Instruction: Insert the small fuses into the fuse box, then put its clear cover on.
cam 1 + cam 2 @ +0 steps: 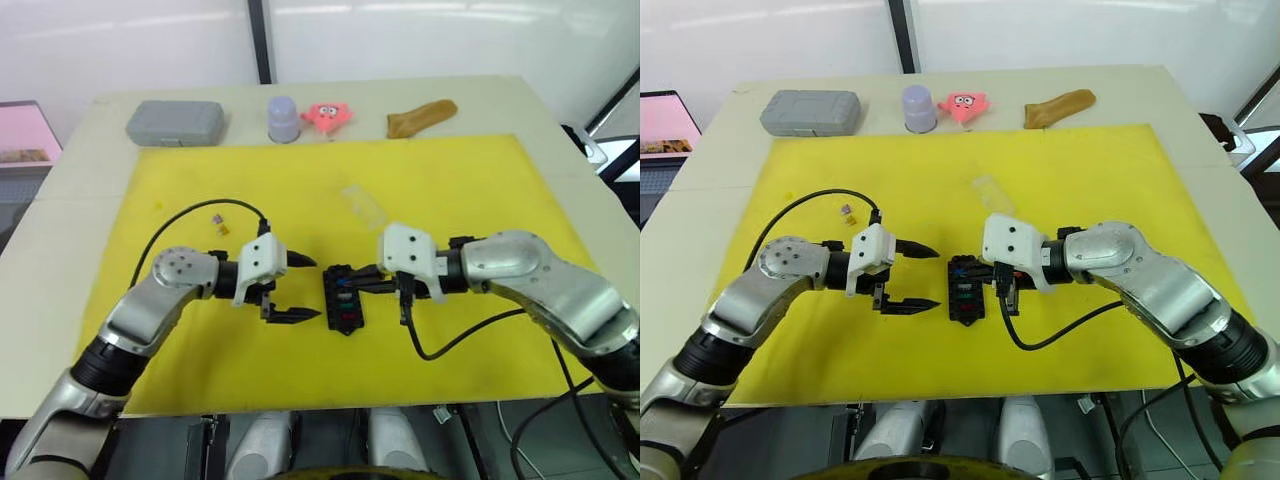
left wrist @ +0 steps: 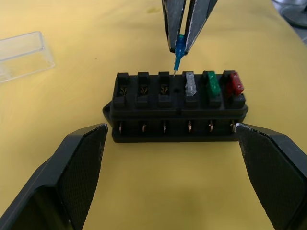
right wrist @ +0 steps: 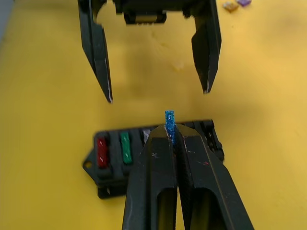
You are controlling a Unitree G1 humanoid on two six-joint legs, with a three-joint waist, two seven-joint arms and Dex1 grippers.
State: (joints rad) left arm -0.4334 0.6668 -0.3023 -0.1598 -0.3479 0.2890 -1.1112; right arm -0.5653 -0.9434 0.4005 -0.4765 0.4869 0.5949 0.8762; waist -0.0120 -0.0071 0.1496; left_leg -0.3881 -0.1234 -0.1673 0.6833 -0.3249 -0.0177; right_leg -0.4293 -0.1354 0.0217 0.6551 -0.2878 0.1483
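The black fuse box (image 1: 345, 301) lies on the yellow mat between my two grippers. Three of its slots hold a white fuse (image 2: 190, 85), a green fuse (image 2: 211, 84) and a red fuse (image 2: 235, 82). My right gripper (image 3: 171, 130) is shut on a blue fuse (image 2: 179, 51), whose prongs hang just above the slot beside the white one. My left gripper (image 1: 313, 288) stands open just left of the box, touching nothing. The clear cover (image 1: 363, 205) lies on the mat behind the box. Two loose fuses (image 1: 218, 224), purple and tan, lie farther to the left.
The yellow mat (image 1: 480, 200) covers most of the table. Along the table's far edge stand a grey case (image 1: 175, 122), a lilac cup (image 1: 283, 118), a pink toy (image 1: 327, 115) and a brown object (image 1: 421, 117).
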